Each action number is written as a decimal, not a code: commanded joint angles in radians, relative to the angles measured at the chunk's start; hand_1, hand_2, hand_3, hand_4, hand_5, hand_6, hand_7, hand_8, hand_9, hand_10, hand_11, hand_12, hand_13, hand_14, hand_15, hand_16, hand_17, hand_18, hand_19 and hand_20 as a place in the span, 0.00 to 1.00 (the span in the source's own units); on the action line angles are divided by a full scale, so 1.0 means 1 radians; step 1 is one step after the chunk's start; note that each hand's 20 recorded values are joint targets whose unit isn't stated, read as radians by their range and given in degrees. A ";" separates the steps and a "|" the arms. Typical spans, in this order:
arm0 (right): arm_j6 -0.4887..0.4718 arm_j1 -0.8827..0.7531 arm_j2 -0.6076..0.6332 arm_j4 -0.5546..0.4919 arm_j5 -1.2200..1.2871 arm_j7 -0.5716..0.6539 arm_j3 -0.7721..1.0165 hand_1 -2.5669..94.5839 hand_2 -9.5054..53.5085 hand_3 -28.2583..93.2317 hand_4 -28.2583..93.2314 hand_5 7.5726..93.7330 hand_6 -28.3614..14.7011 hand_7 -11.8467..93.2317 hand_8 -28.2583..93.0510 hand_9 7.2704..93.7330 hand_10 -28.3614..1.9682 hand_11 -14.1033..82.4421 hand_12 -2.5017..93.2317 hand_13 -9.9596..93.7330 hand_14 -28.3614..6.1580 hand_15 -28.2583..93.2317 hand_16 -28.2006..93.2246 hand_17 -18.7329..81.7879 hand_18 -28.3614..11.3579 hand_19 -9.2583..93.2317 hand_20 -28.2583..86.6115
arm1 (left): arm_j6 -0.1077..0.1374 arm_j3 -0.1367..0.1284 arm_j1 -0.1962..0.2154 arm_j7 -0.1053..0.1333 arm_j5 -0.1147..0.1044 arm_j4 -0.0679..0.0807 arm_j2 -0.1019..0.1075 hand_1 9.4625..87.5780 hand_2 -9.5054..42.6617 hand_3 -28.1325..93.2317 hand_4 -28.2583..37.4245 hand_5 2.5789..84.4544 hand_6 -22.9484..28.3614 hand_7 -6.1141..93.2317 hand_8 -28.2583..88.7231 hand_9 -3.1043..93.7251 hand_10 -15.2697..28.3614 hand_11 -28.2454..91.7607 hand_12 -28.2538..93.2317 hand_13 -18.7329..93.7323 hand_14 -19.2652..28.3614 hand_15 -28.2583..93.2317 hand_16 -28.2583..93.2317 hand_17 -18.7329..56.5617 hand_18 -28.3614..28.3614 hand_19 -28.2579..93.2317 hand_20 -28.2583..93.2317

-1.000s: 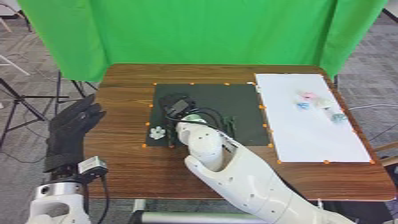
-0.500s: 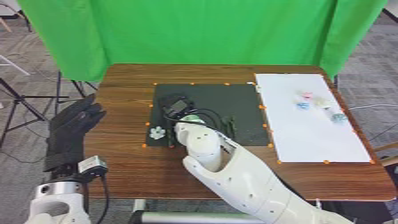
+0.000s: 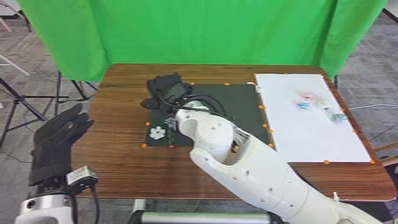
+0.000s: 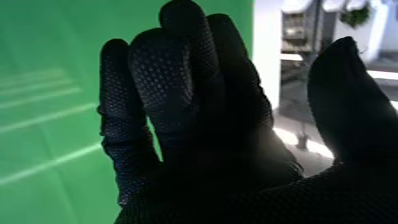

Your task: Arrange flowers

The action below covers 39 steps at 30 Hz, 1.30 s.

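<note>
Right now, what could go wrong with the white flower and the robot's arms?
The white flower lies on the dark mat close beside the right arm, so the arm might brush it out of place if it swings that way. The right arm also slants over toward the left hand's side, so the two could bump if both moved inward together.

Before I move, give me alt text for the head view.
The robot's right hand is open over the far left corner of a dark mat, with a white flower nearer on it. To the right, small pink and blue pieces, perhaps flowers, lie on a white sheet. The left hand is nearly closed at the left.
</note>
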 commanded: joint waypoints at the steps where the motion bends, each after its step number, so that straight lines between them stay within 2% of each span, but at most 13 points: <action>1: 0.035 0.125 0.204 -0.116 0.120 0.074 -0.015 0.23 0.35 0.89 0.04 0.67 0.45 0.28 0.15 0.70 0.33 0.47 0.23 0.74 0.50 0.82 0.37 0.46 0.17 0.94 0.23 | 0.003 -0.019 0.041 -0.017 0.030 -0.022 -0.040 0.21 0.30 0.92 0.14 0.47 0.66 0.22 0.15 0.39 0.81 0.54 0.28 0.37 0.97 0.75 0.09 0.13 0.87 0.72 0.24; 2: 0.018 0.116 0.216 -0.129 0.116 0.070 0.005 0.24 0.36 0.89 0.04 0.67 0.45 0.28 0.15 0.70 0.33 0.46 0.23 0.74 0.50 0.82 0.37 0.46 0.17 0.94 0.23 | 0.006 -0.018 0.040 -0.011 0.030 -0.021 -0.041 0.21 0.30 0.92 0.14 0.47 0.66 0.22 0.15 0.39 0.81 0.54 0.28 0.37 0.97 0.75 0.09 0.13 0.87 0.72 0.24; 3: 0.029 0.138 0.256 -0.148 0.152 0.094 -0.018 0.24 0.36 0.90 0.04 0.67 0.45 0.27 0.15 0.70 0.33 0.46 0.22 0.74 0.50 0.81 0.37 0.46 0.17 0.94 0.23 | 0.002 -0.022 0.043 -0.021 0.038 -0.023 -0.050 0.21 0.30 0.92 0.14 0.47 0.66 0.22 0.15 0.39 0.81 0.54 0.28 0.37 0.97 0.75 0.09 0.13 0.87 0.72 0.24; 6: 0.010 0.110 0.321 -0.181 0.145 0.073 0.028 0.25 0.36 0.90 0.04 0.65 0.46 0.27 0.15 0.69 0.32 0.45 0.22 0.73 0.49 0.81 0.37 0.45 0.17 0.93 0.23 | 0.004 -0.026 0.058 -0.017 0.038 -0.028 -0.054 0.21 0.30 0.92 0.13 0.47 0.66 0.22 0.15 0.39 0.81 0.54 0.28 0.37 0.96 0.75 0.09 0.13 0.87 0.72 0.24; 7: 0.028 0.112 0.364 -0.195 0.163 0.086 0.022 0.25 0.36 0.90 0.04 0.65 0.46 0.27 0.15 0.69 0.33 0.45 0.22 0.73 0.49 0.81 0.37 0.45 0.17 0.93 0.23 | 0.001 -0.021 0.050 -0.018 0.040 -0.025 -0.054 0.21 0.30 0.92 0.13 0.47 0.66 0.22 0.15 0.39 0.81 0.54 0.28 0.37 0.97 0.75 0.09 0.13 0.87 0.72 0.24; 12: -0.059 -0.023 0.432 -0.226 0.131 0.040 0.192 0.26 0.33 0.90 0.05 0.64 0.48 0.27 0.15 0.67 0.32 0.44 0.22 0.72 0.49 0.81 0.36 0.45 0.17 0.93 0.24 | 0.006 -0.019 0.071 -0.022 0.044 -0.033 -0.065 0.21 0.30 0.92 0.13 0.47 0.66 0.22 0.15 0.39 0.81 0.54 0.28 0.37 0.97 0.75 0.09 0.13 0.87 0.72 0.24; 13: -0.031 -0.007 0.481 -0.232 0.173 0.076 0.165 0.26 0.33 0.90 0.05 0.63 0.47 0.27 0.15 0.67 0.32 0.44 0.22 0.72 0.49 0.81 0.36 0.45 0.17 0.93 0.24 | 0.004 -0.016 0.068 -0.021 0.042 -0.032 -0.065 0.21 0.30 0.92 0.13 0.47 0.66 0.22 0.15 0.39 0.81 0.54 0.28 0.37 0.97 0.75 0.09 0.13 0.87 0.72 0.24; 17: -0.064 -0.092 0.540 -0.235 0.182 0.094 0.253 0.26 0.31 0.90 0.05 0.61 0.47 0.27 0.15 0.65 0.32 0.43 0.22 0.71 0.49 0.82 0.36 0.45 0.17 0.93 0.25 | 0.006 -0.010 0.070 -0.018 0.042 -0.032 -0.069 0.21 0.30 0.92 0.12 0.47 0.66 0.22 0.15 0.39 0.81 0.54 0.28 0.37 0.97 0.75 0.09 0.13 0.87 0.72 0.24; 21: -0.103 -0.175 0.577 -0.225 0.173 0.097 0.340 0.28 0.27 0.91 0.05 0.59 0.46 0.27 0.15 0.62 0.31 0.42 0.22 0.71 0.49 0.82 0.36 0.45 0.17 0.93 0.25 | 0.007 -0.006 0.071 -0.020 0.046 -0.034 -0.071 0.21 0.30 0.92 0.12 0.47 0.66 0.22 0.15 0.39 0.81 0.54 0.28 0.37 0.97 0.75 0.09 0.13 0.87 0.72 0.24; 22: -0.102 -0.178 0.592 -0.218 0.179 0.107 0.342 0.28 0.26 0.91 0.05 0.58 0.46 0.27 0.15 0.62 0.30 0.42 0.22 0.71 0.49 0.82 0.36 0.46 0.17 0.93 0.25 | 0.014 -0.001 0.071 -0.010 0.041 -0.034 -0.070 0.20 0.30 0.92 0.12 0.47 0.66 0.22 0.15 0.39 0.81 0.54 0.28 0.37 0.96 0.75 0.09 0.13 0.87 0.72 0.24; 30: -0.133 -0.304 0.652 -0.207 0.216 0.188 0.482 0.29 0.23 0.91 0.04 0.57 0.44 0.26 0.16 0.59 0.28 0.41 0.22 0.70 0.50 0.84 0.36 0.47 0.17 0.95 0.25 | 0.007 0.000 0.069 -0.022 0.050 -0.036 -0.079 0.21 0.30 0.92 0.12 0.46 0.66 0.22 0.15 0.39 0.81 0.54 0.28 0.37 0.96 0.75 0.09 0.12 0.87 0.72 0.24; 31: -0.134 -0.313 0.663 -0.205 0.226 0.205 0.491 0.29 0.23 0.91 0.04 0.56 0.43 0.26 0.16 0.59 0.27 0.41 0.22 0.70 0.50 0.84 0.36 0.48 0.17 0.95 0.25 | 0.014 0.006 0.068 -0.013 0.040 -0.035 -0.069 0.20 0.30 0.92 0.12 0.46 0.66 0.22 0.15 0.39 0.81 0.54 0.28 0.37 0.96 0.75 0.09 0.13 0.87 0.72 0.24; 39: -0.185 -0.380 0.693 -0.171 0.270 0.301 0.570 0.29 0.22 0.91 0.04 0.54 0.41 0.24 0.16 0.55 0.23 0.39 0.21 0.71 0.50 0.86 0.36 0.51 0.16 0.98 0.25 | 0.011 0.008 0.065 -0.014 0.042 -0.033 -0.070 0.21 0.29 0.92 0.12 0.46 0.66 0.22 0.15 0.39 0.81 0.54 0.28 0.37 0.96 0.75 0.09 0.13 0.87 0.72 0.24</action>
